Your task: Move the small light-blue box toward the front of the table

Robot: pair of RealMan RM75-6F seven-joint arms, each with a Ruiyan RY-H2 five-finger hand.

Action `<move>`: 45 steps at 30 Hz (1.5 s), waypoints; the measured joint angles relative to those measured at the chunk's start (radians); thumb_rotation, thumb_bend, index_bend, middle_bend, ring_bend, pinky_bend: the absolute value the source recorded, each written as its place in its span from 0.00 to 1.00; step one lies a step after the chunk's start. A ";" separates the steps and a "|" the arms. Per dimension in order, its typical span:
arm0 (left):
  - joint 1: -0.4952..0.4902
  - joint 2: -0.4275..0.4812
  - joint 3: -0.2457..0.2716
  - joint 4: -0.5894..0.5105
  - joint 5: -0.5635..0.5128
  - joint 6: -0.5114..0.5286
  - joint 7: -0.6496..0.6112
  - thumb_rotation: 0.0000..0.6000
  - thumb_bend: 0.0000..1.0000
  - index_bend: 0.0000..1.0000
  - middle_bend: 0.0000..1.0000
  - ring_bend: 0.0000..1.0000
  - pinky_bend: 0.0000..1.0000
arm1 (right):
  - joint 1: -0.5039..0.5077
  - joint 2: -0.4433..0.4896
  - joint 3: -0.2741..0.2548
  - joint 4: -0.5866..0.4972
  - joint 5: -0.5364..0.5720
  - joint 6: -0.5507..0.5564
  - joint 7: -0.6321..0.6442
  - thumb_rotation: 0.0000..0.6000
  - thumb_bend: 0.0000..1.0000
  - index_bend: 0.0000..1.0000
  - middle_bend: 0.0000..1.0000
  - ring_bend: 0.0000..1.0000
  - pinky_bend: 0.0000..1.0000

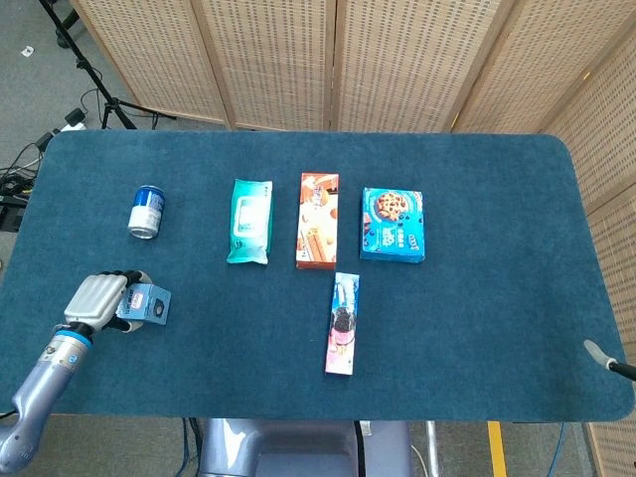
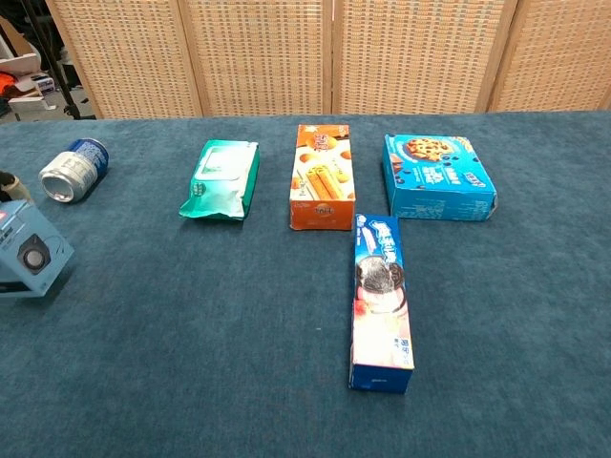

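one left robot hand [image 1: 96,301], fingers curled on small light-blue box [image 1: 147,304]

Left hand [image 1: 97,299]: silver-grey ribbed back plates, black fingers [image 1: 126,325]. Wrist: pale collar with thin blue ring. Forearm: smooth blue-grey metallic tube. Right hand [image 1: 599,355]: only a grey tip with black base shows at frame edge.
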 measured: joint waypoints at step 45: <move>0.027 -0.274 0.169 0.644 0.564 0.228 -1.282 1.00 0.12 0.00 0.00 0.00 0.00 | 0.000 -0.007 -0.002 -0.001 -0.013 0.013 -0.013 1.00 0.00 0.00 0.00 0.00 0.00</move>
